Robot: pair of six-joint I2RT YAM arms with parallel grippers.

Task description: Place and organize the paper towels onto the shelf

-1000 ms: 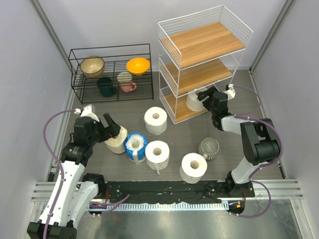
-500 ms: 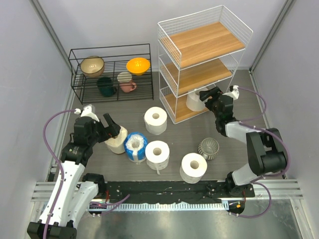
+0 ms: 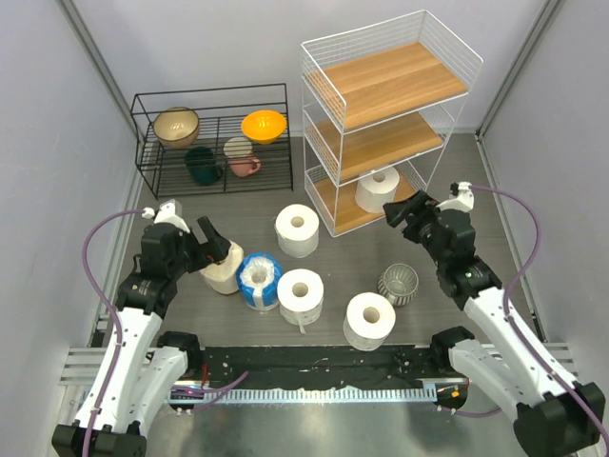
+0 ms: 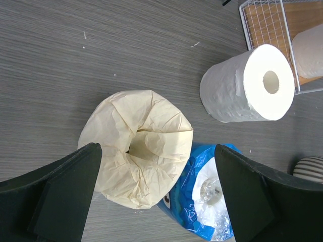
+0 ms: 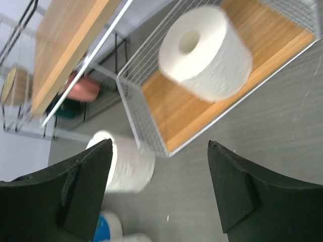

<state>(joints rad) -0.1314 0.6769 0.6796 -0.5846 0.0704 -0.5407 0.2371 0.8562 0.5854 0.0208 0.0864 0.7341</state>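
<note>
**1 roll on the shelf, 5 on the table**

Well to the left of the shelf [image 3: 400, 81], the left gripper [image 4: 156, 166] hangs over the cream roll [image 4: 139, 151]. Its fingers are spread wide on either side; I cannot tell if they touch the paper. The blue-wrapped roll [image 3: 257, 279] touches the cream roll on its shelf-facing side. On the table [image 3: 343, 257], the 1st white roll [image 3: 297, 229] stands just beside the shelf's front-left corner. The 2nd white roll [image 3: 301, 293] and 3rd white roll [image 3: 369, 319] stand farther out in front. The grey ribbed cup [image 3: 399, 283] stands near the 3rd. The 4th white roll [image 3: 378, 188] stands upright on the shelf's bottom board. The right gripper [image 3: 400, 211] hovers just in front of that board, fingers spread apart, clear of the roll.
</note>
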